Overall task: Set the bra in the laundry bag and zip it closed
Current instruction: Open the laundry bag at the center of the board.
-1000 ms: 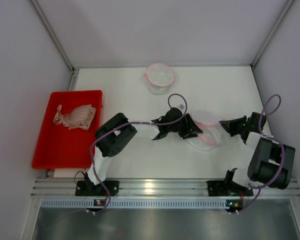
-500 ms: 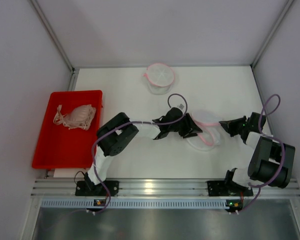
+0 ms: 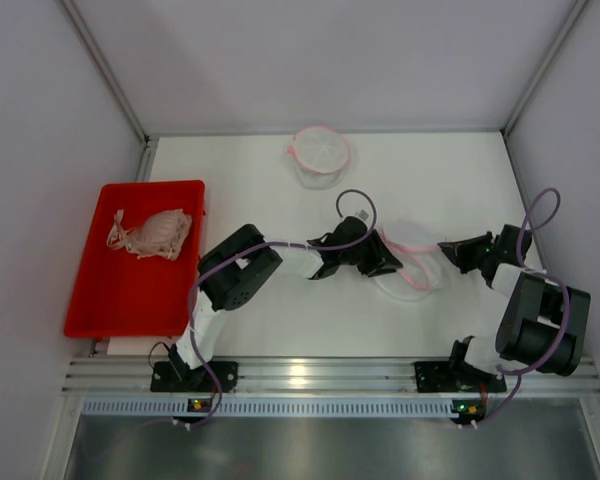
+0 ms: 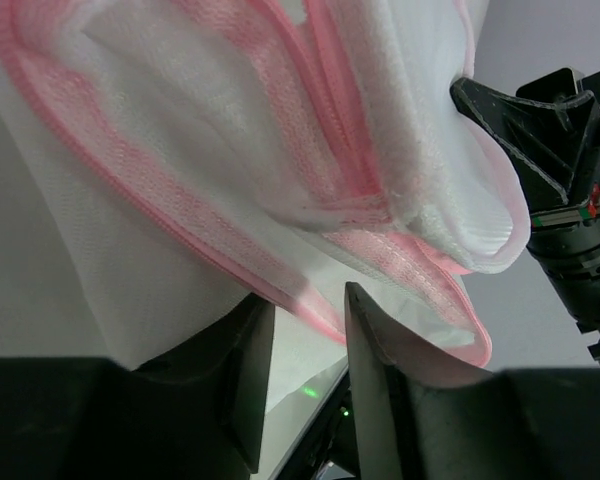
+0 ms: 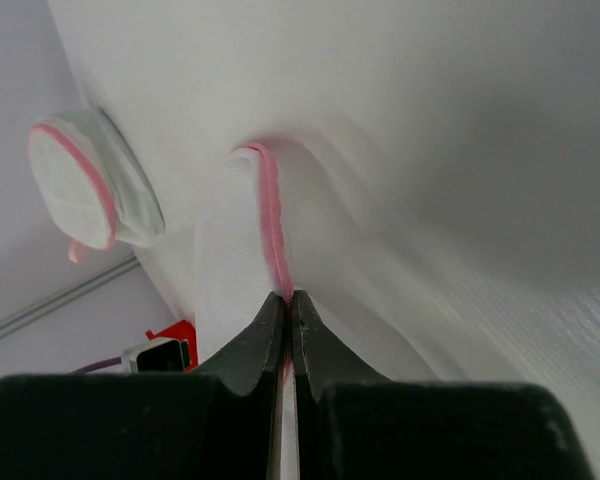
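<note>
top: overhead, looks down on table [image 3: 240, 170] | wrists: close, facing laundry bag [image 3: 420, 262] from opposite sides

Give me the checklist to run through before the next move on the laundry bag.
1. Right tool shut on the laundry bag's pink rim: ok.
2. Left tool clamped on the rim: not ok, its jaws stand apart with the rim at their tips.
3. Bag mouth spread wide enough: cannot tell.
4. Bra in the bag: not ok, it lies in the red tray.
5. Second bag apart from both arms: ok.
</note>
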`<act>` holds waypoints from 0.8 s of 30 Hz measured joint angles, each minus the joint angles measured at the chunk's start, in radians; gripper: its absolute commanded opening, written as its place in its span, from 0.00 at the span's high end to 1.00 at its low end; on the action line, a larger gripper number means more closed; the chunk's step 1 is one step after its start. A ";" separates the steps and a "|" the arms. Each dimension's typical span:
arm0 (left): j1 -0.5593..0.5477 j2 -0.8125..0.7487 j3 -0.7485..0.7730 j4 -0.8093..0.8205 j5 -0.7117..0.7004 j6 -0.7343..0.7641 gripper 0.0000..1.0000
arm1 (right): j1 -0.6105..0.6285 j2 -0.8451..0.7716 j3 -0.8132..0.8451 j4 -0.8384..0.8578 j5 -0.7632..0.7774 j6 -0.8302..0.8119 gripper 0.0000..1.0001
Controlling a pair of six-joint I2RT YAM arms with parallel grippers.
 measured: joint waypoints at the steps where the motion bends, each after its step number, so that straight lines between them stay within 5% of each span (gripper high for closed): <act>1: 0.000 0.000 -0.002 0.000 -0.002 -0.001 0.70 | 0.000 0.000 0.000 0.000 0.000 0.000 1.00; 6: 0.009 0.000 -0.002 -0.003 -0.001 0.018 1.00 | -0.008 0.000 0.001 -0.006 0.000 -0.030 1.00; 14: 0.087 -0.071 -0.001 -0.113 0.094 0.133 1.00 | -0.072 0.001 0.073 -0.040 -0.006 -0.098 1.00; 24: 0.180 -0.441 -0.138 -0.324 0.153 0.356 1.00 | -0.148 -0.003 0.123 -0.076 -0.005 -0.201 1.00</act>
